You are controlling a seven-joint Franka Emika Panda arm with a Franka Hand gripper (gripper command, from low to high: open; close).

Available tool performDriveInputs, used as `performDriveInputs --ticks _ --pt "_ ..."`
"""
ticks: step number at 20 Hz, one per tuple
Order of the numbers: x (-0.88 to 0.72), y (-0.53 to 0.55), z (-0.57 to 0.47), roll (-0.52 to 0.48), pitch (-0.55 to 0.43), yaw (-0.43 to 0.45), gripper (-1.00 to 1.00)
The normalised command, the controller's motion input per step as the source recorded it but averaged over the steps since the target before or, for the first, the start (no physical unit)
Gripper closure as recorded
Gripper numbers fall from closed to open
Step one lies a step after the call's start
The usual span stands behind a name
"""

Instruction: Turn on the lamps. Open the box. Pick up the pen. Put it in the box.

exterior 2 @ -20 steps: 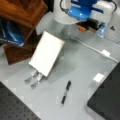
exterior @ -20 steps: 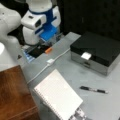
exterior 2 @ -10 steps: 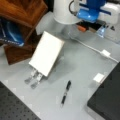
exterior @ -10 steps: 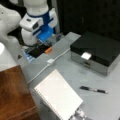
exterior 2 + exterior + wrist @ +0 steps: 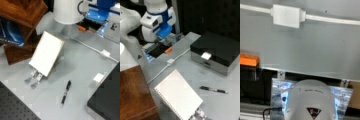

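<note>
Four jobs on the card and none shows as finished. The gripper (image 5: 170, 38) hangs high at the back of the table, over a dark tray, just beside an orange block (image 5: 168, 50) and near the switch (image 5: 170, 61) on the white cable. Whether its fingers are apart or together, I cannot tell. Over the last second the arm has only edged sideways back there, so nothing on the table has moved. The lamp (image 5: 67, 11) stands close to that end, and I can't say if it is lit. The box (image 5: 220, 47) sits shut at a front view's right with its white latch (image 5: 206, 55) facing forward. The pen (image 5: 213, 89) lies flat on the bare table in front of the box, well apart from the gripper, with the tilted white panel (image 5: 178, 96) off to its side. In the wrist view the switch (image 5: 287, 15) sits ahead, the orange block (image 5: 248, 60) to the left.
</note>
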Motion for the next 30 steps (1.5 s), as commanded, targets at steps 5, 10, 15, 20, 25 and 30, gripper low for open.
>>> performDriveInputs --ticks 5,10,15,20,25,30 --pt "-0.37 0.15 -0.27 0.003 -0.169 -0.130 -1.00" --pt "-0.24 0.21 -0.32 0.013 -0.214 -0.112 -1.00" --pt "-0.20 0.23 -0.28 -0.019 -0.216 -0.083 -1.00" --pt "-0.18 0.24 -0.12 -0.019 -0.191 -0.102 1.00" --pt "-0.17 0.23 -0.12 -0.034 -0.171 -0.134 1.00" --pt "-0.18 0.18 -0.18 -0.017 -0.182 -0.114 1.00"
